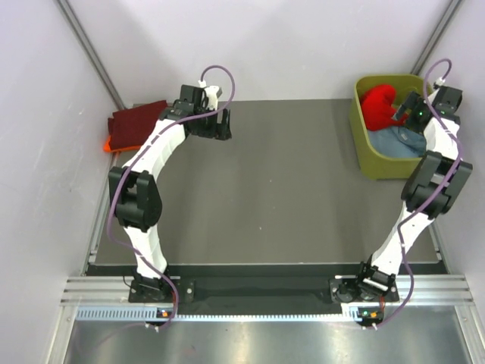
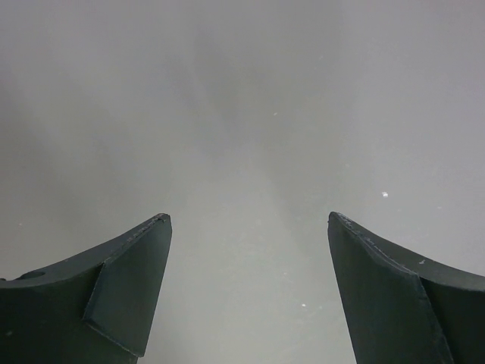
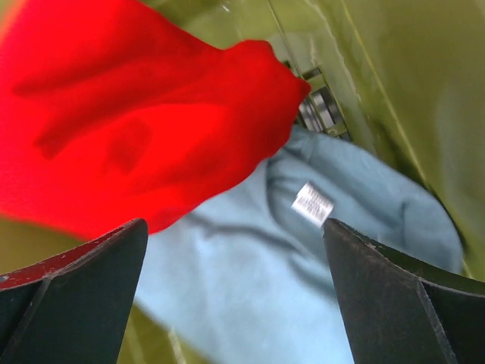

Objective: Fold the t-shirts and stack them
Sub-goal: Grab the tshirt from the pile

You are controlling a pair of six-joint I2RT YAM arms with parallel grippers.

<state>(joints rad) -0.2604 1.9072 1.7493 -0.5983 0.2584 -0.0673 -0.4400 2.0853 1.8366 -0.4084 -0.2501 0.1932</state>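
Observation:
A bright red t-shirt [image 1: 377, 105] and a light blue t-shirt [image 1: 398, 141] lie crumpled in the olive-green tub [image 1: 371, 163] at the back right. In the right wrist view the red shirt [image 3: 129, 114] overlaps the blue one [image 3: 250, 288], which shows a white label. My right gripper [image 3: 235, 227] is open and empty just above them. A folded dark maroon shirt [image 1: 136, 123] lies on an orange one [image 1: 108, 143] at the back left. My left gripper [image 2: 248, 220] is open and empty over bare table, to the right of that stack.
The grey table top [image 1: 280, 189] lies between the arms. White walls close in at the left, back and right. The tub's wall [image 3: 394, 68] rises close on the right of my right gripper.

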